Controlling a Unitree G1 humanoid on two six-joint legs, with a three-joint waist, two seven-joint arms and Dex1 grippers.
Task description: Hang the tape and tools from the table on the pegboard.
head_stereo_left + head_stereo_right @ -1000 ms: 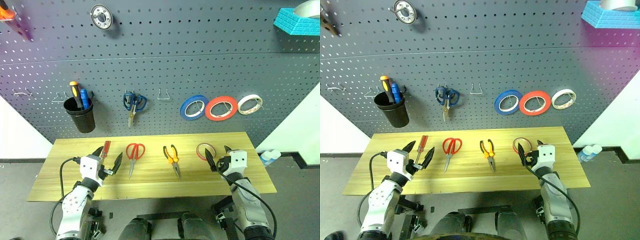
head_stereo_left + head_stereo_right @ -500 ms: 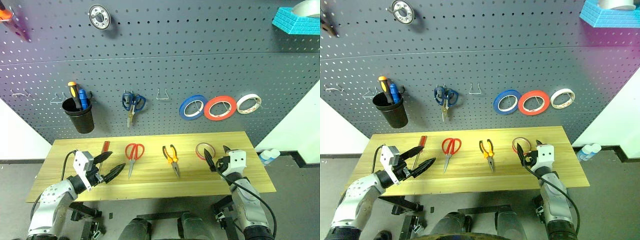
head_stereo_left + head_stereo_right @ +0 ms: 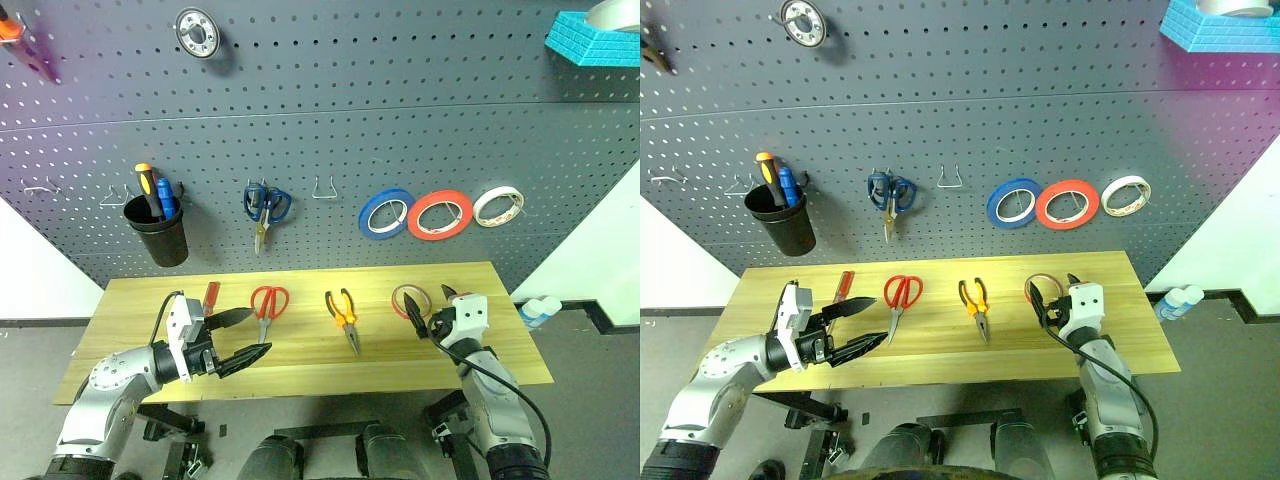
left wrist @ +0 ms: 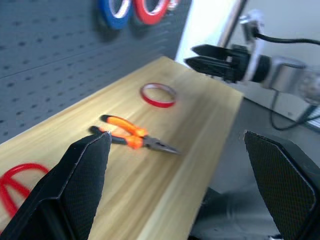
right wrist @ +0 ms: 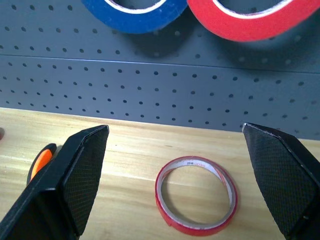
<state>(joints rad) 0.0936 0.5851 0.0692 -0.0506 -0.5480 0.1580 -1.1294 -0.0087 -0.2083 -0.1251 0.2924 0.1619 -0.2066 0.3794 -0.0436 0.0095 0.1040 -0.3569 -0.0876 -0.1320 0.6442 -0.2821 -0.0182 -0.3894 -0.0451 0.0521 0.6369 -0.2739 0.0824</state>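
Observation:
The thin red tape (image 3: pixel 411 300) lies flat on the wooden table (image 3: pixel 310 368), and my right gripper (image 3: pixel 428 305) stands open just in front of it, pointing at the pegboard (image 3: pixel 400 120). The tape (image 5: pixel 196 194) shows between its fingers in the right wrist view. To its left lie the orange-handled pliers (image 3: pixel 343 315), the red scissors (image 3: pixel 268 308) and the red-handled screwdriver (image 3: pixel 211 296). My left gripper (image 3: pixel 261 331) is open and empty, pointing right along the table beside the scissors' blades. The left wrist view looks over the pliers (image 4: pixel 131 138) toward the tape (image 4: pixel 158 95).
On the pegboard hang a black cup of screwdrivers (image 3: pixel 157 225), blue scissors (image 3: pixel 266 208), a blue roll (image 3: pixel 387 214), a red-orange roll (image 3: pixel 442 214) and a white roll (image 3: pixel 498 207). A bare wire hook (image 3: pixel 323 188) sits between the scissors and the rolls. A bottle (image 3: pixel 540 312) stands right of the table.
My left gripper has swung from pointing at the pegboard near the screwdriver to pointing right, and shifted rightward toward the scissors. The right gripper has stayed put.

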